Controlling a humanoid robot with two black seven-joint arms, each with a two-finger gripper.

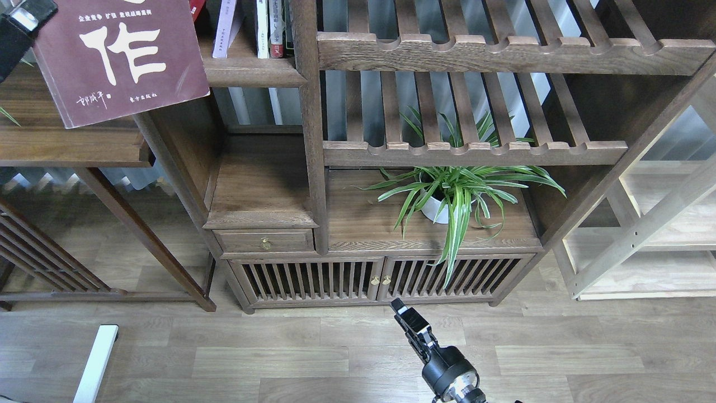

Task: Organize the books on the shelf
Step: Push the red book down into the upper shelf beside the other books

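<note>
The large maroon book (128, 56) with white Chinese characters hangs tilted at the top left, its upper part cut off by the view's edge. My left gripper (29, 12) is shut on the book's left edge at the top left corner. The dark-brown shelf (246, 71) with its moulded front edge lies just right of the book. On it stand a thin red book (197, 6), a lavender-white book (226, 31) and white books (262, 31). My right gripper (404, 314) hangs low over the floor, dark and seen lengthwise.
A potted spider plant (447, 196) stands on the low cabinet (291, 224), under slatted racks (475, 51). A dark side table (67, 143) is under the held book. Pale shelving (660, 235) stands at right. A white bar (96, 361) lies on the floor.
</note>
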